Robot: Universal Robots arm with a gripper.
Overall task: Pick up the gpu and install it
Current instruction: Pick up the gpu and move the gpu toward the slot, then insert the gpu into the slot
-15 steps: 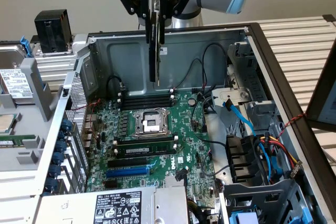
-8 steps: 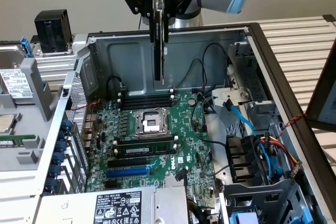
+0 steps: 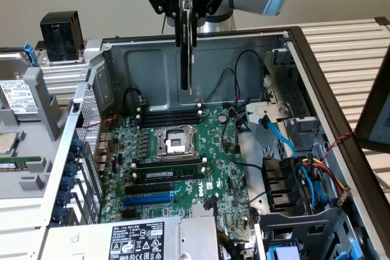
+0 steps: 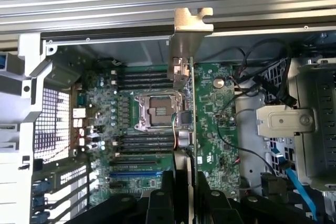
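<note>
Gripper [image 4: 184, 181] clamping gpu [image 4: 187, 45] (edge-on), motherboard [image 4: 216, 111] below

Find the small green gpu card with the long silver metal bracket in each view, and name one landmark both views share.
Exterior view: the small green gpu card hangs edge-on from the black gripper, high in the middle, above the large green motherboard.
Wrist view: the card runs edge-on through the centre, its silver bracket away from the gripper.
Shared landmark: the square silver CPU socket.

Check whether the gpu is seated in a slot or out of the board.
Out. The gpu hangs edge-down, clamped in the gripper, its lower edge well above the motherboard in the exterior view.
</note>
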